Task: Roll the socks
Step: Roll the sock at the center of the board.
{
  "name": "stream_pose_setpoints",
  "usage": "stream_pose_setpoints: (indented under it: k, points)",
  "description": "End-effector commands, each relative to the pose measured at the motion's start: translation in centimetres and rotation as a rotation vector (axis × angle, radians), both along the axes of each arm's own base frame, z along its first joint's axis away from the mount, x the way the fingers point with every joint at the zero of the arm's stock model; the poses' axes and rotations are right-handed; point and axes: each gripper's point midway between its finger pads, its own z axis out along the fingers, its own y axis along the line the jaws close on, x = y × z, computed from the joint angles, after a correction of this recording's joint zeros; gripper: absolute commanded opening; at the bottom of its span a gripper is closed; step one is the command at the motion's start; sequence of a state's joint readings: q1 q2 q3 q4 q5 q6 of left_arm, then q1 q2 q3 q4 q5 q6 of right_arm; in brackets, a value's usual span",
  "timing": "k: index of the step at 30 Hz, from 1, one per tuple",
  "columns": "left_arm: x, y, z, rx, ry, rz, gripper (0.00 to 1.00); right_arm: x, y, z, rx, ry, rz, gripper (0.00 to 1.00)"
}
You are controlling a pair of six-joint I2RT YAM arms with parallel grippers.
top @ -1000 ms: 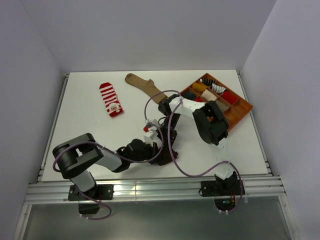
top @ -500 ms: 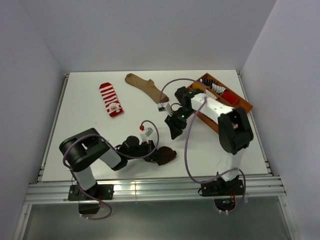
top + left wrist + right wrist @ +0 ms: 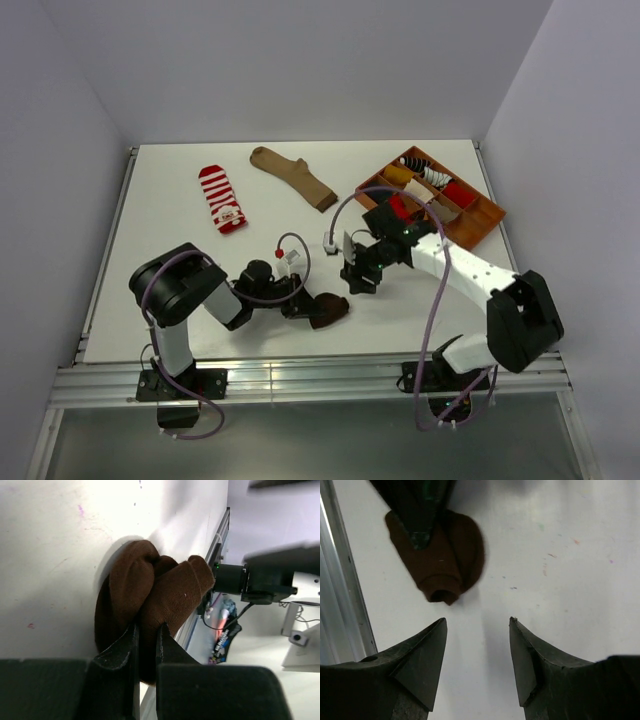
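The dark brown sock is a soft, light, springy bundle lying low in the middle of the top view, near the tabletop's front edge. It would probably loosen if let go, so the best hold is across its folded layers. The left pincer is squeezed narrow on that fabric. The right pincer gapes wide and empty, the bundle apart at its view's upper left.

The dark brown sock lies rolled up in front; red-and-white striped sock and tan sock lie flat behind.
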State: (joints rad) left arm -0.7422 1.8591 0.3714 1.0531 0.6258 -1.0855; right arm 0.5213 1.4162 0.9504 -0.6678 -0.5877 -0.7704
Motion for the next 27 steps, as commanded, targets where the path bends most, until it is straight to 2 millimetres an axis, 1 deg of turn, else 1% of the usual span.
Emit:
stream_pose_setpoints:
  k: [1,2,4,5,6,7,9,10,11,12,13,15,19,20,21,22,27]
  points:
    - [-1.5,2.0,-3.7,0.137,0.173,-0.003,0.00,0.2,1.6,1.4,0.032,-0.234,0.091,0.61]
    - [-1.6,2.3,-4.1,0.161,0.192,-0.004,0.00,-0.9,2.3,0.7,0.033,-0.260,0.131,0.63]
    - [-1.3,2.2,-3.9,0.164,0.193,-0.003,0.00,-1.8,2.5,0.6,0.024,-0.303,0.151,0.64]
    - [-1.4,2.4,-4.2,0.179,0.209,-0.008,0.00,-2.0,2.8,0.6,0.024,-0.319,0.163,0.64]
    - [-1.2,2.4,-4.1,0.180,0.208,-0.007,0.00,-2.5,3.5,0.7,0.035,-0.335,0.188,0.65]
    - [-1.1,2.4,-4.1,0.183,0.209,-0.007,0.00,-2.6,3.6,0.7,0.031,-0.351,0.192,0.65]
    - [-1.0,2.6,-4.3,0.191,0.220,-0.004,0.00,-3.1,3.9,0.2,0.026,-0.373,0.210,0.66]
    - [-1.1,2.6,-4.4,0.191,0.227,-0.006,0.00,-3.9,4.2,-0.3,0.020,-0.374,0.241,0.66]
    - [-1.0,2.6,-4.4,0.192,0.230,-0.004,0.00,-4.1,4.2,-0.5,0.010,-0.390,0.242,0.66]
    - [-1.0,2.7,-4.5,0.195,0.237,-0.004,0.00,-4.1,4.6,-0.4,0.018,-0.413,0.250,0.66]
    - [-0.9,2.8,-4.6,0.196,0.240,-0.001,0.00,-4.9,4.8,-1.0,0.010,-0.415,0.275,0.67]
    - [-0.9,2.9,-4.8,0.201,0.248,-0.001,0.00,-5.0,5.2,-1.4,-0.004,-0.447,0.286,0.67]
    - [-1.0,2.9,-4.9,0.201,0.256,-0.006,0.00,-5.9,5.3,-2.5,-0.028,-0.467,0.321,0.66]
    - [-1.0,3.0,-5.1,0.206,0.261,-0.005,0.00,-6.0,5.4,-2.7,-0.032,-0.474,0.324,0.66]
    - [-0.9,2.9,-5.0,0.205,0.259,-0.009,0.00,-5.6,5.5,-2.7,-0.041,-0.496,0.316,0.66]
    - [-1.0,2.9,-5.1,0.209,0.261,-0.010,0.00,-5.7,5.5,-3.2,-0.056,-0.495,0.323,0.66]
    - [-0.9,2.8,-5.1,0.209,0.260,-0.017,0.00,-6.0,5.9,-4.3,-0.092,-0.470,0.341,0.64]
